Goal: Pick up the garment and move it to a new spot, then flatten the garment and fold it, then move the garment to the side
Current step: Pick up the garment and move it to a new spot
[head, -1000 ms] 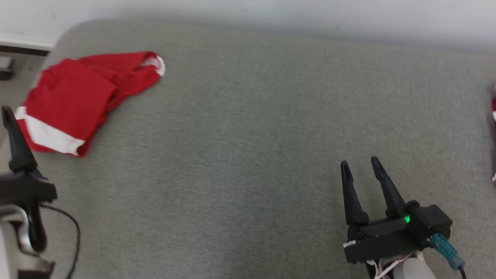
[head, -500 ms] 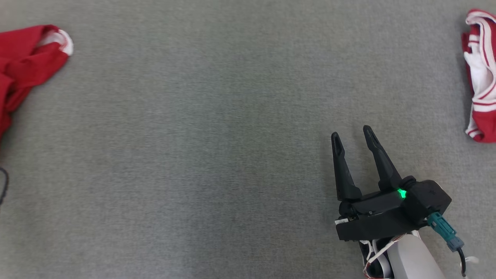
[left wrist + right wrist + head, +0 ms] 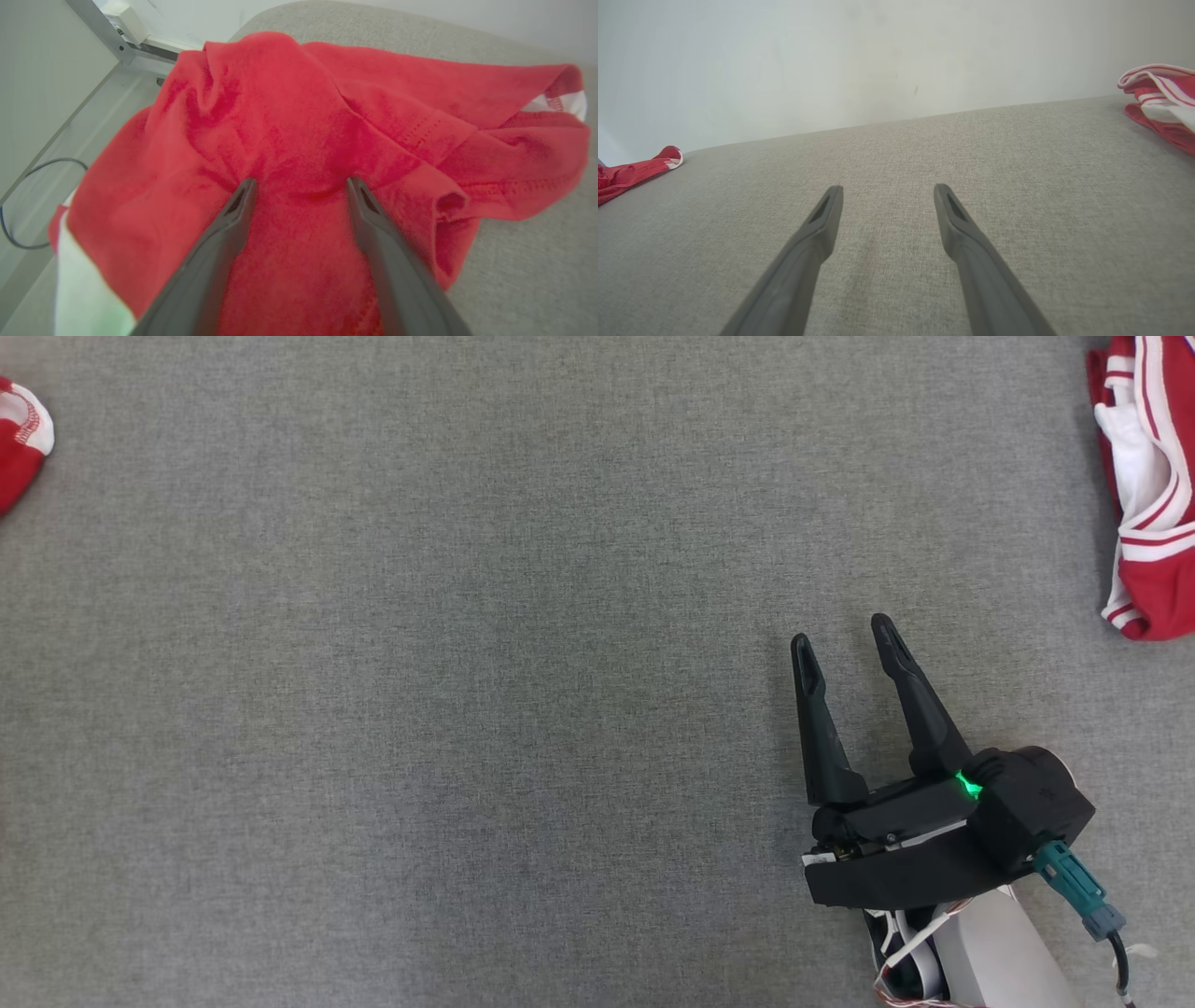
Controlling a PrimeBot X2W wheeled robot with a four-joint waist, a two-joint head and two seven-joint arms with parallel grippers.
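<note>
A crumpled red garment (image 3: 299,116) with a white band lies at the left end of the grey cushioned surface (image 3: 467,663). Just its tip shows at the left edge of the head view (image 3: 14,439) and far left in the right wrist view (image 3: 626,172). My left gripper (image 3: 301,181) is open right over the garment's middle, fingertips at or just above the cloth, nothing pinched between them. My right gripper (image 3: 842,630) is open and empty over bare surface at the lower right, far from the garment; its fingers (image 3: 888,187) point toward the back wall.
A second bunched garment, red with white stripes (image 3: 1153,523), lies at the far right edge of the surface (image 3: 1162,107). Beyond the left end of the surface are the floor, a dark cable (image 3: 28,205) and a metal frame bar (image 3: 103,28). A pale wall backs the surface.
The head camera has swung right and down: the red garment slid to the picture's left edge and the striped garment came in at the right. Both grippers stay open.
</note>
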